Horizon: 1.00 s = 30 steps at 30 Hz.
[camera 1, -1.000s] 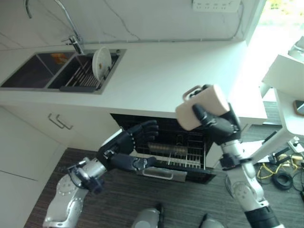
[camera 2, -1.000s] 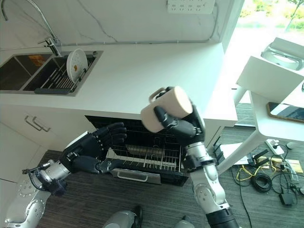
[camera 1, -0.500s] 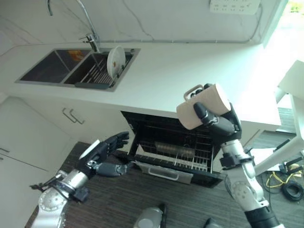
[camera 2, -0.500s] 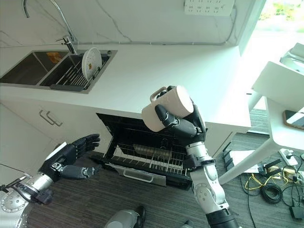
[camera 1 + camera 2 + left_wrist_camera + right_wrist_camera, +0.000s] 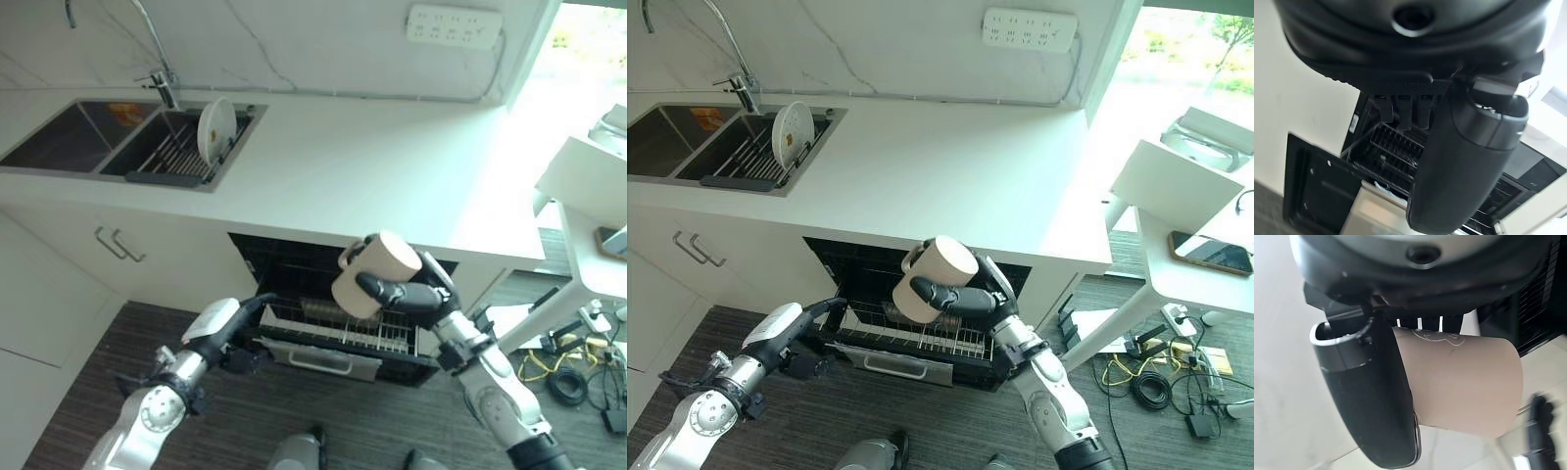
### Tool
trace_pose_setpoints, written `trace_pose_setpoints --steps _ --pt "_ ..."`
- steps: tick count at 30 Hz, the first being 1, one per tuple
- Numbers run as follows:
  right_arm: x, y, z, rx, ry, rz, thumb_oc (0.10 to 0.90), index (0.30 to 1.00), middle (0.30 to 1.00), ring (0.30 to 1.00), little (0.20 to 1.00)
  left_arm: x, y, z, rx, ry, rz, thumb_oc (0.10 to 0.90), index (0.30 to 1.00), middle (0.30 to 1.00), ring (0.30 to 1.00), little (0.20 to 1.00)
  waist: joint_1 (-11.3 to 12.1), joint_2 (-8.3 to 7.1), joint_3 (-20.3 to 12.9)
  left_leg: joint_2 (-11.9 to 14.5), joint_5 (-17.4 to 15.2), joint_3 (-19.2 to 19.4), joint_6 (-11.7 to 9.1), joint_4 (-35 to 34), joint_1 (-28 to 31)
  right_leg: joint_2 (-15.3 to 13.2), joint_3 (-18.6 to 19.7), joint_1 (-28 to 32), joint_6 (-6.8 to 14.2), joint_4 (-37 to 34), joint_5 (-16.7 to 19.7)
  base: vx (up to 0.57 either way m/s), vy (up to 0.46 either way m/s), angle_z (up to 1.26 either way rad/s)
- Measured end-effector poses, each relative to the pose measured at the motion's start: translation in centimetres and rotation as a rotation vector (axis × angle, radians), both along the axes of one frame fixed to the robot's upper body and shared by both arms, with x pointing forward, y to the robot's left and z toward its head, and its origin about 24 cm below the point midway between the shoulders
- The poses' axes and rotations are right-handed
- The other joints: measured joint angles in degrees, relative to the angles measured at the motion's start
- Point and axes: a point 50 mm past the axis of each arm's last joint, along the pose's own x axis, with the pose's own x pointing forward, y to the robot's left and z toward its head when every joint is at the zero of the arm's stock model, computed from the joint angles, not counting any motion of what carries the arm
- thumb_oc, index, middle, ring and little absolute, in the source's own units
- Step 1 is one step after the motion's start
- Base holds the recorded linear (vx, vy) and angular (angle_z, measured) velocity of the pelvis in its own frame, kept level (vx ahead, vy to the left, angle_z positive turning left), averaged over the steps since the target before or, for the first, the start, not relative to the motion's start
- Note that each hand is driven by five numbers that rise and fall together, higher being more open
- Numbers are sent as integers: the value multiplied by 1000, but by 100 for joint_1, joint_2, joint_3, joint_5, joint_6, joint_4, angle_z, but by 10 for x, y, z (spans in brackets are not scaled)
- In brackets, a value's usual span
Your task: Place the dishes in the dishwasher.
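Note:
A beige mug (image 5: 375, 274) lies on its side in the air, with my right hand (image 5: 409, 295) shut on it, just above the open dishwasher's wire rack (image 5: 338, 328). The right wrist view shows the thumb (image 5: 1371, 396) wrapped across the mug (image 5: 1459, 382). The rack is pulled out under the counter, its metal handle (image 5: 320, 363) facing me. My left hand (image 5: 238, 351) is at the rack's front left corner, and the left wrist view looks past its thumb (image 5: 1464, 161) into the rack (image 5: 1391, 147). A white plate (image 5: 212, 129) stands upright in the sink's drying rack.
The double sink (image 5: 69, 142) with its tap is at the counter's far left. The white counter (image 5: 372, 166) overhangs the dishwasher. A white table (image 5: 1195, 274) with a phone (image 5: 1212, 253) stands at the right, with cables (image 5: 1146, 377) on the floor beneath it.
My right hand has brought the mug down and forward to just over the rack. My left hand has come down to the rack's front left corner. The camera has shifted.

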Motion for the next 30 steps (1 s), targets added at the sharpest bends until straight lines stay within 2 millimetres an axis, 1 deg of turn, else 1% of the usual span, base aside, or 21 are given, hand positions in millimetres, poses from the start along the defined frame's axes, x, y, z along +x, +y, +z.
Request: trace_pose_setpoints --steps 2,5,8,9,10,11,13,15,16,17,18,20,21,22,23,24,25,27,30 --pt "0 -3 -8 -40 30 -10 400 300 300 300 300 3 0 -1 21 -25 5 800 900 900 900 900 -17 -3 2 1 0 13 0 -8 -5 2 19 -24 0 2 0 34 14 -4" --pt "0 -7 -17 -99 57 -6 400 300 300 300 300 8 -6 -2 68 -47 -26 800 900 900 900 900 -18 -26 13 2 0 67 2 -17 -10 4 79 -63 7 2 5 9 14 -8" --pt "1 -11 -16 -180 42 19 400 300 300 300 300 16 -13 3 130 -61 -101 800 900 900 900 900 -28 -101 60 2 9 87 16 -1 -129 4 121 -201 14 29 14 -49 12 -5" --pt "3 -14 -15 -194 39 17 400 300 300 300 300 21 -15 7 166 -80 -137 800 900 900 900 900 -46 -161 120 0 37 102 27 17 -232 -1 136 -325 7 53 39 -137 4 -2" --pt "11 -20 -13 -226 36 7 400 300 300 300 300 30 -16 16 203 -106 -165 800 900 900 900 900 -46 -197 257 1 54 102 38 83 -362 -6 147 -453 -5 105 58 -119 1 -1" --pt "18 -23 -10 -256 25 -5 400 300 300 300 300 36 -17 22 223 -129 -179 800 900 900 900 900 -49 -192 416 0 76 94 42 92 -376 -9 146 -456 -8 106 76 -60 -3 1" --pt "26 -26 -7 -285 20 -24 400 300 300 300 300 42 -18 29 228 -156 -185 800 900 900 900 900 -47 -166 619 -5 99 99 48 83 -390 -12 145 -458 -2 74 116 -48 -6 2" --pt "28 -26 -5 -316 4 -20 400 300 300 300 300 45 -19 32 230 -166 -188 800 900 900 900 900 -36 -132 781 -12 103 98 52 84 -399 -15 142 -464 6 65 131 -109 -9 2" --pt "41 -24 8 -348 -30 -17 400 300 300 300 300 54 -24 42 278 -178 -244 800 900 900 900 900 -29 -109 1017 -12 134 87 51 90 -432 -17 144 -507 -4 101 142 -182 23 1" --pt "60 -23 24 -390 -46 -31 400 300 300 300 300 65 -32 54 340 -160 -322 800 900 900 900 900 -37 -84 1172 -16 197 93 63 89 -566 -24 149 -659 -9 134 195 -200 41 -1" --pt "76 -23 42 -442 -80 -54 400 300 300 300 300 74 -40 66 372 -157 -370 800 900 900 900 900 -41 -38 1382 -19 247 97 69 81 -655 -23 150 -747 -24 146 249 -168 63 1" --pt "85 -27 55 -478 -99 -70 400 300 300 300 300 80 -44 76 377 -153 -391 800 900 900 900 900 -37 -9 1586 -25 267 90 78 87 -734 -33 149 -818 -25 156 267 -109 53 3" --pt "87 -30 59 -489 -99 -83 400 300 300 300 300 82 -45 79 375 -152 -394 800 900 900 900 900 -33 8 1677 -30 272 85 81 86 -745 -38 142 -826 -25 163 267 -75 31 3" --pt "89 -32 59 -495 -93 -89 400 300 300 300 300 83 -46 80 378 -151 -396 800 900 900 900 900 -30 14 1689 -31 273 79 81 86 -795 -39 139 -864 -25 160 267 -79 30 6" --pt "90 -37 54 -505 -62 -105 400 300 300 300 300 84 -48 80 389 -134 -412 800 900 900 900 900 -11 25 1715 -38 274 59 82 64 -821 -36 122 -868 -24 136 267 -122 46 7" --pt "91 -40 54 -513 -54 -113 400 300 300 300 300 85 -49 81 390 -130 -414 800 900 900 900 900 -13 42 1760 -44 274 46 82 54 -828 -37 112 -866 -24 126 267 -107 43 8" --pt "93 -42 55 -517 -52 -122 400 300 300 300 300 86 -49 83 388 -127 -417 800 900 900 900 900 -19 55 1785 -46 277 36 80 53 -855 -40 99 -881 -23 119 267 -77 32 10" --pt "99 -46 64 -526 -63 -149 400 300 300 300 300 89 -52 90 385 -129 -432 800 900 900 900 900 -37 101 1840 -73 325 -15 88 42 -1023 -64 50 -1032 -16 139 273 -53 37 11" --pt "102 -47 66 -528 -63 -164 400 300 300 300 300 90 -53 92 407 -112 -448 800 900 900 900 900 -28 105 1848 -116 368 -25 104 -46 -1038 -106 13 -1072 -11 138 269 -50 43 7"
